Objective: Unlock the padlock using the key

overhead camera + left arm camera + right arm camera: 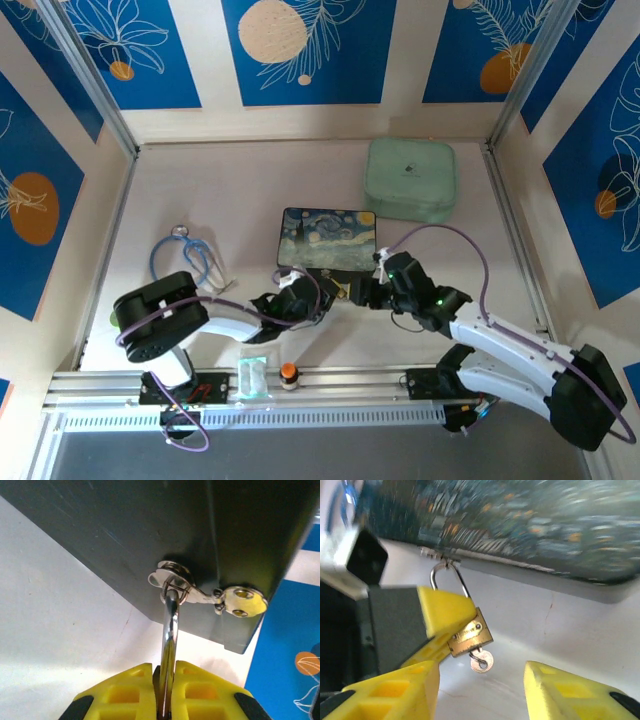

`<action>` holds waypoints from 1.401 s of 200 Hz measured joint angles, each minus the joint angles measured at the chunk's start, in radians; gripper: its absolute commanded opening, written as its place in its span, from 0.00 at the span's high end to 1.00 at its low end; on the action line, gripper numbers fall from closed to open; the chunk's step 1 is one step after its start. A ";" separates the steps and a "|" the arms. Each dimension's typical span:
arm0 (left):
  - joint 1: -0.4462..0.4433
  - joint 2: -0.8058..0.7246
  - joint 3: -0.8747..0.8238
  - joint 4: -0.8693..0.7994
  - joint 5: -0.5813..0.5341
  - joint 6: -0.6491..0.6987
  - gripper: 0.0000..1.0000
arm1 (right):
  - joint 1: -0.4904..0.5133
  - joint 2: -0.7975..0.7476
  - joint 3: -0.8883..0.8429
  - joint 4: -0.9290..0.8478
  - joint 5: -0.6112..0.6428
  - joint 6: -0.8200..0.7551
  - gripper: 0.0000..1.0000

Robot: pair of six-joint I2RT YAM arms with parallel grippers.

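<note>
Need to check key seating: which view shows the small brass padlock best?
Right wrist: small brass padlock body, shackle and inserted silver key show clearly. Left wrist shows its shackle in the left gripper; top external, a speck.

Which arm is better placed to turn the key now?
Right. The right gripper is open, close to the key at the bottom of the padlock; the left gripper is shut on the padlock, holding it.

Both arms [500,350] are white with black joints, carrying looping purple cables [450,227] and blocky yellow fingers [395,695].
</note>
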 measured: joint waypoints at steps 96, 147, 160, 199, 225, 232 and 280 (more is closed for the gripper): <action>0.019 -0.045 0.001 -0.078 0.034 0.011 1.00 | 0.143 0.190 -0.026 0.139 0.130 -0.288 0.59; 0.021 -0.053 0.002 -0.087 0.044 0.014 1.00 | 0.170 0.225 -0.023 0.191 0.177 -0.339 0.80; 0.023 -0.053 0.001 -0.084 0.045 0.014 1.00 | 0.173 0.237 -0.018 0.197 0.176 -0.350 0.83; 0.031 -0.054 -0.003 -0.084 0.045 0.014 1.00 | 0.131 0.276 0.004 0.209 0.101 -0.362 0.89; 0.037 -0.061 -0.008 -0.077 0.042 0.014 1.00 | 0.045 0.274 0.000 0.234 -0.053 -0.339 0.90; 0.037 -0.063 -0.009 -0.074 0.043 0.013 1.00 | 0.021 0.273 -0.006 0.243 -0.098 -0.328 0.90; 0.038 -0.076 -0.015 -0.062 0.045 0.010 1.00 | -0.086 0.271 -0.023 0.271 -0.293 -0.249 0.87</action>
